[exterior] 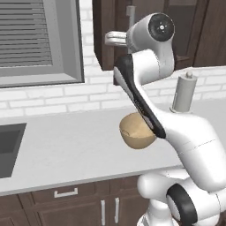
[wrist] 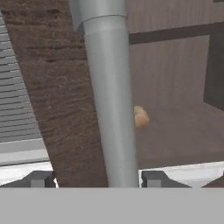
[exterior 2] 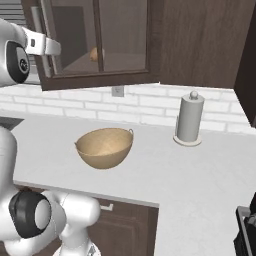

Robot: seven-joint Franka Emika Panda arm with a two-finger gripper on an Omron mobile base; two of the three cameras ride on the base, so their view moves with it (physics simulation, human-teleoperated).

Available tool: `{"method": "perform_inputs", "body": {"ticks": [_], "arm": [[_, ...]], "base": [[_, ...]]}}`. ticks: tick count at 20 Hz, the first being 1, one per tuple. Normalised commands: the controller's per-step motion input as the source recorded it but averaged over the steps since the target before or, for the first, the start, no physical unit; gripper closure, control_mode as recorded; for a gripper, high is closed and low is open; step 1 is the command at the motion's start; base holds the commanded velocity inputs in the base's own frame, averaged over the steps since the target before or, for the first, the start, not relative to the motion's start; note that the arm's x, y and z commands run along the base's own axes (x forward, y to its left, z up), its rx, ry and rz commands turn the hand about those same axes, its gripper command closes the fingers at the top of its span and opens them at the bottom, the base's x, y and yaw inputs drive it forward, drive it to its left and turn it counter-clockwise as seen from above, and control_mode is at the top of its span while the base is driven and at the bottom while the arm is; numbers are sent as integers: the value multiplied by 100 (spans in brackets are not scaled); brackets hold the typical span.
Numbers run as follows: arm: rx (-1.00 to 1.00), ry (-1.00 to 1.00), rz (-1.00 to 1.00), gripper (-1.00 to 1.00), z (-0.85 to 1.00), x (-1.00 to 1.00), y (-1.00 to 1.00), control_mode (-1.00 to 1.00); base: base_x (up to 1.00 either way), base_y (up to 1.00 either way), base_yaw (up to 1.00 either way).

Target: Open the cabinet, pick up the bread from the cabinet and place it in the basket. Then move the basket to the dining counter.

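Grey cabinet handle (wrist: 109,96) between spread end effector (wrist: 98,179) fingertips; bread (wrist: 141,117) behind glass

Our arm (exterior: 145,101) reaches up toward the upper middle of the left base view; our gripper (wrist: 98,179) stands with jaws apart, fingertips (wrist: 155,178) low in the hand view.
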Motion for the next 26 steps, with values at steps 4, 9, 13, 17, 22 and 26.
{"method": "perform_inputs", "body": {"ticks": [4,9,13,17,22,26], "arm": [[11,25,11,100,-2,-100,-100,-100],[6,19,12,100,-15,-100,-100,-100],[4,1,14,100,-54,-100,-100,-100],[8,-9,14,100,-55,-86,-100,-100],[1,-12,5,100,-19,-40,-37,-100],[-15,0,-2,100,3,-26,58,-100]], "base": [[0,0,0],[0,0,0],[0,0,0],[0,0,0],[0,0,0],[0,0,0]]}}
